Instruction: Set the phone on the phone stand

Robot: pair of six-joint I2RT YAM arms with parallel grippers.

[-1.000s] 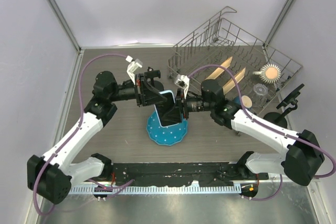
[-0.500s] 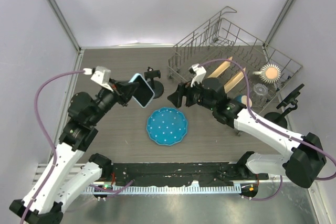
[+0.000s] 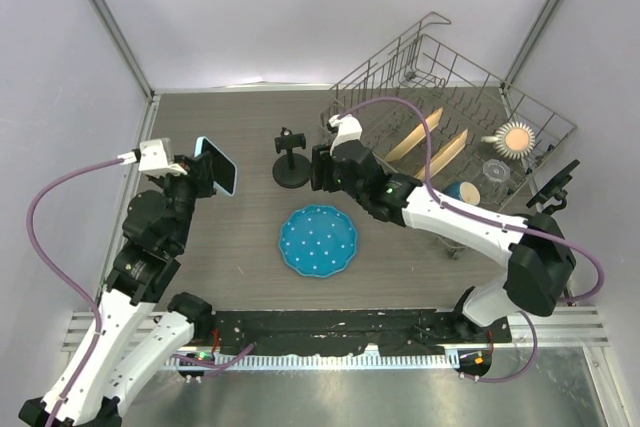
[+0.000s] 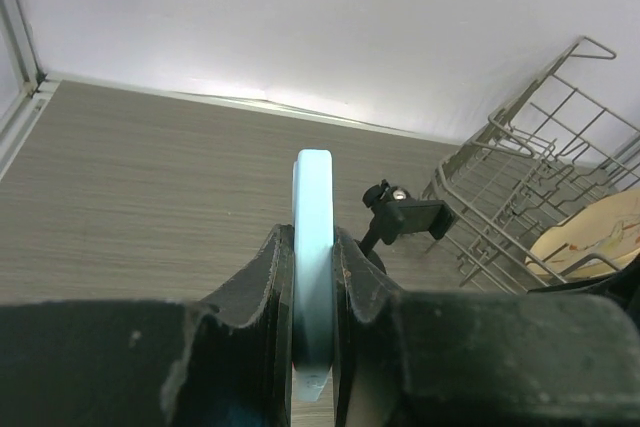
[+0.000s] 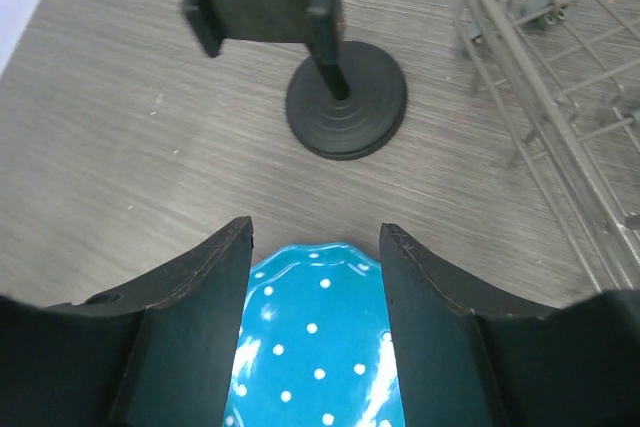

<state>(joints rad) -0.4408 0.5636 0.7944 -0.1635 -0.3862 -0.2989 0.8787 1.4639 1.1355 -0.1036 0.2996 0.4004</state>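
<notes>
1 grey wood-grain table [image 3: 230,247] with phone stand [image 3: 291,159], lilac walls [image 3: 300,7]

Right gripper [image 5: 315,237]: two black fingers spread wide, nothing between. Blue round plate with white dots [image 5: 310,337] seen through gap, flat on grey wood-grain worktop [image 5: 130,147]. Black phone stand with round base [image 5: 345,97] upright beyond plate, apart from it; clamp cradle on top empty. Grey wire dish rack [image 5: 560,97] at right, near stand.
</notes>
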